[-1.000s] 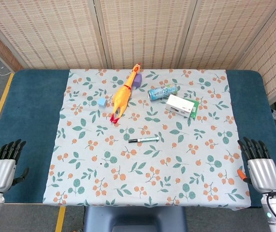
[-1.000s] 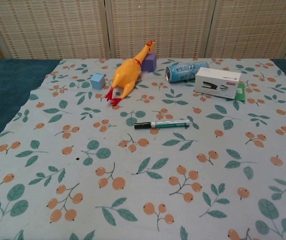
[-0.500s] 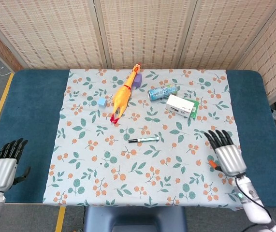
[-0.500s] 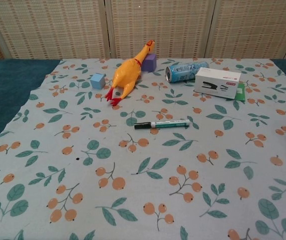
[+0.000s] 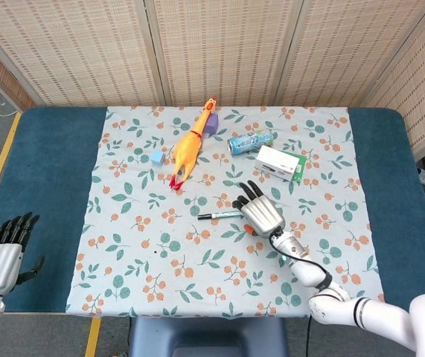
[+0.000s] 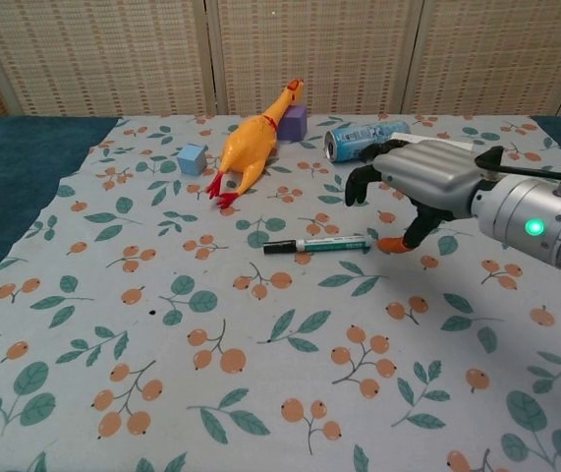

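Chest view shows your right hand (image 6: 422, 182), fingers spread and holding nothing, above the marker (image 6: 319, 243): light, stiff, likely to roll; pinch its mid-barrel.

We cannot see all of the white box (image 6: 454, 147) at the upper right; the right hand (image 6: 420, 179) covers it.

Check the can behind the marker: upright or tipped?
Tipped. The can lies on its side on the cloth, its round end facing the chest camera, beside the white box.
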Robot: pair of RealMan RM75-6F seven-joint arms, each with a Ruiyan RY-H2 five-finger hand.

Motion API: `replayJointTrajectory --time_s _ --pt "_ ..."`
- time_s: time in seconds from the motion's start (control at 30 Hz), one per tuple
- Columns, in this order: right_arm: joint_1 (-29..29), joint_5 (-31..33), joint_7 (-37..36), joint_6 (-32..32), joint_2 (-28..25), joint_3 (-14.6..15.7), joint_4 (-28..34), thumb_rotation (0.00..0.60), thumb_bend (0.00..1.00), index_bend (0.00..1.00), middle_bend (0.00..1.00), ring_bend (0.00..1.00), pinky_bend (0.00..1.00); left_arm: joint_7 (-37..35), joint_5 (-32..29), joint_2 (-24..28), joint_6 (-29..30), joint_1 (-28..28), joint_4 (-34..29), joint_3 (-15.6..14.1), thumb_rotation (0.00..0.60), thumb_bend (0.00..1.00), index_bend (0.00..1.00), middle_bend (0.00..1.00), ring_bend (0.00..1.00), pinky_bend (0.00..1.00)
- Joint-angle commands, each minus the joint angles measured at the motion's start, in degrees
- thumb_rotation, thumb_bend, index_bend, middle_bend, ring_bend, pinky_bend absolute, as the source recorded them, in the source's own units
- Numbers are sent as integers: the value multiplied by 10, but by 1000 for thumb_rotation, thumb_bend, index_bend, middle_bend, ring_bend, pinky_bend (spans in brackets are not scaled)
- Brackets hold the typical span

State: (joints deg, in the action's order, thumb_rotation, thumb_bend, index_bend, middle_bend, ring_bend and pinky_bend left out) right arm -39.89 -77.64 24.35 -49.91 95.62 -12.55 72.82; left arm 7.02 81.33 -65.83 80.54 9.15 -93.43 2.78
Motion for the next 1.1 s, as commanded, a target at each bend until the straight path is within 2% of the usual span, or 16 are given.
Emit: replayJointTrajectory --time_s 0.03,0.43,1.1 --pt "-21 23 35 16 27 -2 -26 600 181 328 303 0 0 0 0 1 1 -1 -1 0 600 359 0 0 0 85" --pt "-65 62 91 30 86 2 -95 600 213 370 331 0 0 -1 -2 1 -2 0 -1 2 600 367 0 0 0 85" --pt "-86 111 148 7 130 7 -135 600 243 474 408 26 0 -15 0 7 -2 -2 -2 3 600 378 0 0 0 85"
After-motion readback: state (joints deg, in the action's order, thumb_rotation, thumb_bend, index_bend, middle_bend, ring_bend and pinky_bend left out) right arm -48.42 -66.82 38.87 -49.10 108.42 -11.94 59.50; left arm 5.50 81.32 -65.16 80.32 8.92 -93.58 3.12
